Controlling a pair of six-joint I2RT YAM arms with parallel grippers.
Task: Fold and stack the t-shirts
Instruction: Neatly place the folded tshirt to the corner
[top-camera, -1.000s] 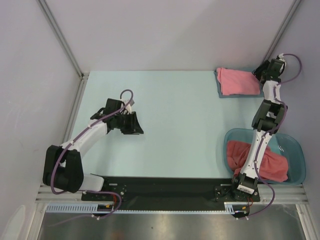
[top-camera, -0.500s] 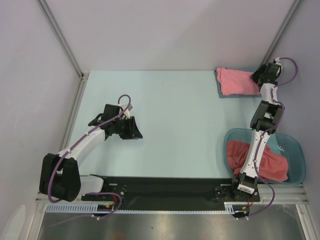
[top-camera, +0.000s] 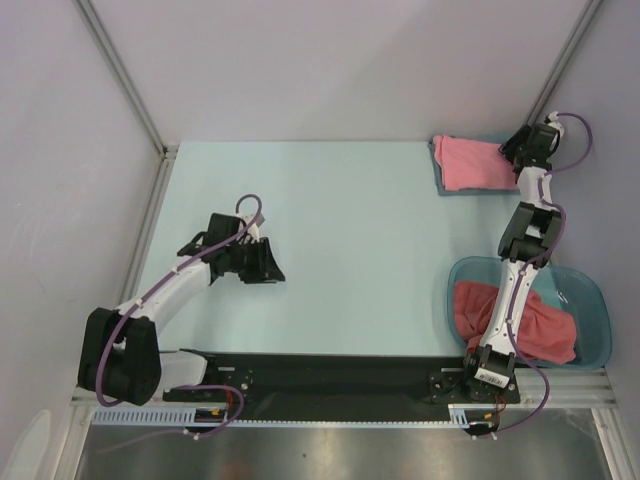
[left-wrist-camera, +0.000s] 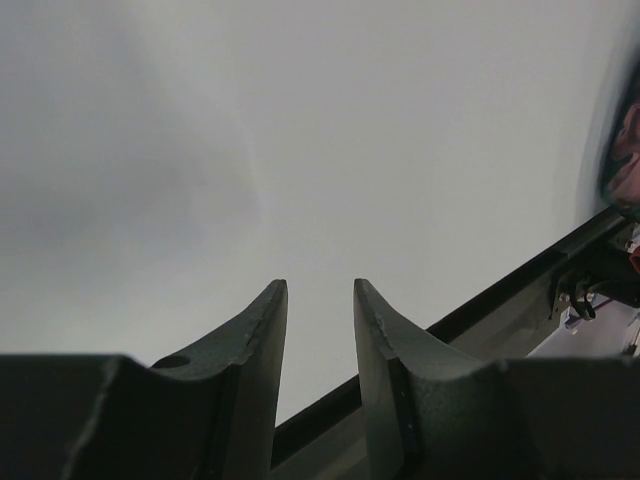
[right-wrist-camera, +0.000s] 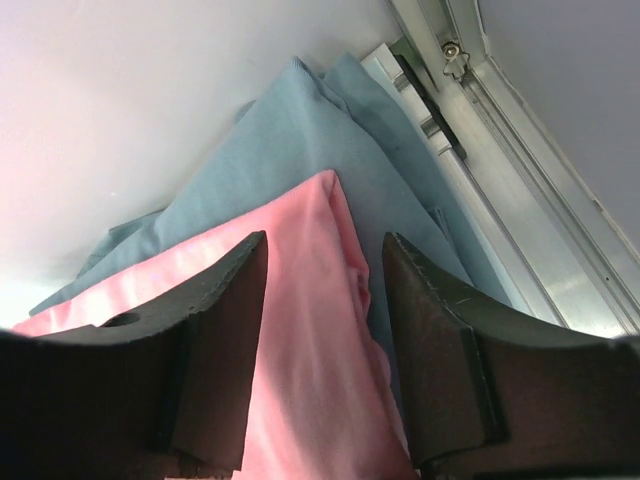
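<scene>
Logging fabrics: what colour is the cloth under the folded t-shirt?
The cloth is plain grey-blue; the right wrist view shows it best.

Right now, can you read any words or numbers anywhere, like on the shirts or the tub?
No readable text anywhere.
Folded t-shirt: plain pink, no print.
T-shirts in the tub: plain.
Teal tub: no label visible.
Right arm's base: any markings too small to read.

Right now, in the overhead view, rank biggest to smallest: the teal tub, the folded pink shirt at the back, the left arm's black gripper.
1. teal tub
2. folded t-shirt
3. left gripper, clearly smallest even if it sits nearer the camera.
</scene>
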